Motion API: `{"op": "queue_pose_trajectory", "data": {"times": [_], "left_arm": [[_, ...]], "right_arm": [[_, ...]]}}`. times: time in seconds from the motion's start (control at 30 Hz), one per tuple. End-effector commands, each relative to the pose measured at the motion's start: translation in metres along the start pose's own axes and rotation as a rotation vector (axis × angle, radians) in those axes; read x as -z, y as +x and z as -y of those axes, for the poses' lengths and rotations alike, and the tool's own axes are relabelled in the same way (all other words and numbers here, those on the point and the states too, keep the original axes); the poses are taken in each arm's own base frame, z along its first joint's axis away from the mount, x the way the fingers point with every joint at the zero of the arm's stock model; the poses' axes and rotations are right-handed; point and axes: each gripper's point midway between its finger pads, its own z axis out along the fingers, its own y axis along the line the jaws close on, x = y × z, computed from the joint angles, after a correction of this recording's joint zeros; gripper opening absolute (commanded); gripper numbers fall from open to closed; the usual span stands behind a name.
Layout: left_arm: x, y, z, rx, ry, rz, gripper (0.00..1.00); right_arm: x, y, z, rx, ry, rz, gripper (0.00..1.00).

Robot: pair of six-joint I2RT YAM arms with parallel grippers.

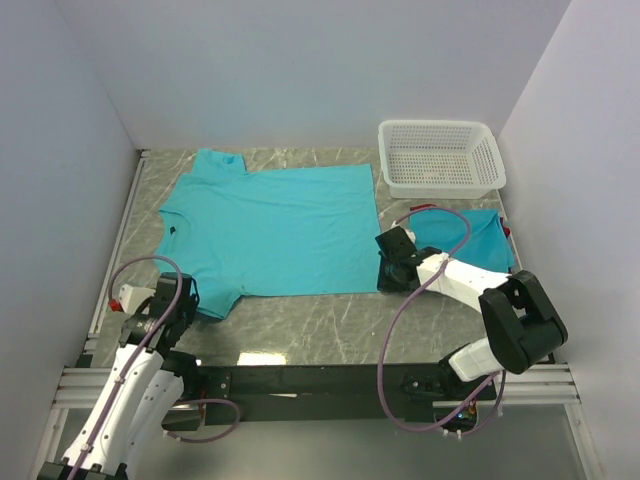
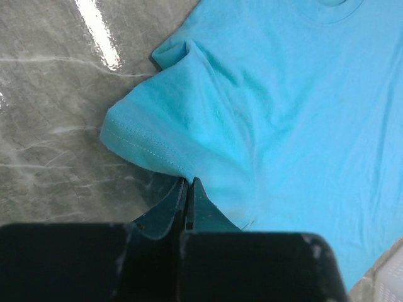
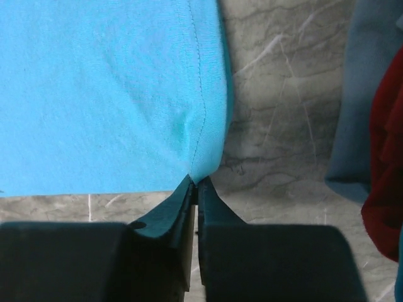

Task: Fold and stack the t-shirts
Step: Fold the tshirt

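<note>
One teal t-shirt [image 1: 270, 230] lies flat, left of the single white basket [image 1: 440, 158]. The left gripper [image 2: 189, 187] is pinched tight on its sleeve hem, and the right gripper [image 3: 195, 184] is clamped on its bottom corner. Three more are heaped just in front of the basket: one teal shirt, one grey-blue shirt [image 1: 482, 238], one red shirt [image 3: 385, 157].

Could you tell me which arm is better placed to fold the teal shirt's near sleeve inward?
Left, probably: the left gripper is shut on that sleeve, while the right gripper pinches the shirt's hem corner.

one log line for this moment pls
left claw: shut on teal t-shirt sleeve | right claw: shut on hem corner | t-shirt: spread flat, unfolded
</note>
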Motion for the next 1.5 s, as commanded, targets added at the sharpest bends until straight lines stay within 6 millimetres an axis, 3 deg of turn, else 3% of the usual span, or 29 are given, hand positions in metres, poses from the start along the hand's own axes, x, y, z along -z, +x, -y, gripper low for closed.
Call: {"op": "queue_pose_trajectory", "data": {"times": [0.0,0.27,0.33,0.5,0.63,0.97,1.13,1.47], "left_arm": [[0.003,-0.009,-0.006,0.053,-0.019,0.039,0.0],[0.014,-0.016,-0.001,0.172,0.073,0.05,0.01],[0.015,-0.015,0.001,0.164,0.089,0.047,0.01],[0.013,-0.016,0.005,0.108,0.064,0.051,0.01],[0.015,-0.021,0.02,0.08,0.095,0.067,0.01],[0.008,-0.032,0.078,0.032,0.165,0.116,0.01],[0.007,-0.035,0.119,0.014,0.239,0.128,0.0],[-0.011,-0.041,0.178,-0.067,0.313,0.186,0.0]], "right_arm": [[0.003,0.014,0.006,0.007,0.032,-0.037,0.02],[0.019,0.046,0.002,0.032,-0.016,-0.099,0.0],[0.023,0.044,0.002,0.024,-0.022,-0.083,0.0],[0.03,0.023,-0.008,0.035,-0.03,-0.032,0.0],[0.038,-0.003,-0.02,0.042,-0.042,0.02,0.0],[0.048,-0.054,-0.035,0.045,-0.052,0.076,0.0],[0.051,-0.083,-0.038,0.023,-0.065,0.111,0.0],[0.041,-0.121,-0.033,0.017,-0.073,0.127,0.0]]}}
